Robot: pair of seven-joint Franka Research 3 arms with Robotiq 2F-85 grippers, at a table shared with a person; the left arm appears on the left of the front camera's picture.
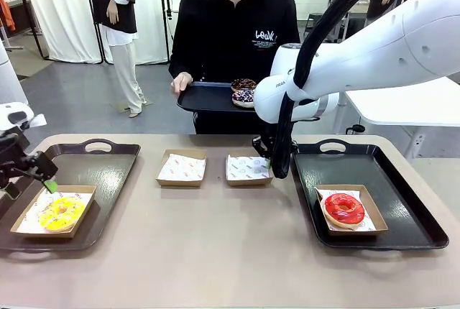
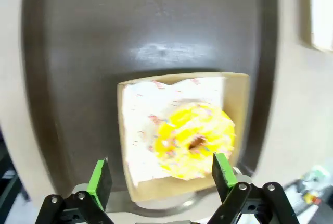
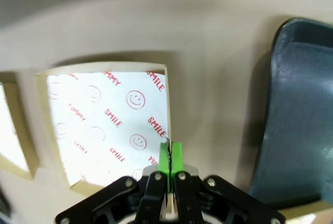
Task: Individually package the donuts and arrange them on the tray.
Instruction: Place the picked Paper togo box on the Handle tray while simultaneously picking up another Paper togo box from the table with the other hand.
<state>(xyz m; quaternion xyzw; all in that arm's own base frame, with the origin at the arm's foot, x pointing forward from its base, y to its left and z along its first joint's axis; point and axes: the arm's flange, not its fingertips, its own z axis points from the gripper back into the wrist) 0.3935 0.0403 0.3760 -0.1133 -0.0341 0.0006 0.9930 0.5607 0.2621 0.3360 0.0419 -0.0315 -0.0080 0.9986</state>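
Observation:
A yellow donut (image 1: 61, 213) (image 2: 193, 139) lies in a paper box (image 2: 140, 130) on the left black tray (image 1: 108, 180). My left gripper (image 1: 44, 174) (image 2: 161, 174) hangs open above it, its green pads off to the left of the donut. A red donut (image 1: 344, 208) sits boxed on the right tray (image 1: 402, 201). My right gripper (image 1: 267, 167) (image 3: 169, 157) is shut on the side wall of an empty paper box (image 1: 248, 168) (image 3: 104, 125) on the table. The person holds a small black tray (image 1: 205, 98) with a chocolate and a dark sprinkled donut (image 1: 244, 92).
A second empty box (image 1: 182, 168) stands left of the pinched one. The right tray's rim (image 3: 291, 109) is close beside my right gripper. The near edge of the table (image 1: 215, 251) is bare. My right arm (image 1: 374, 43) spans the upper right.

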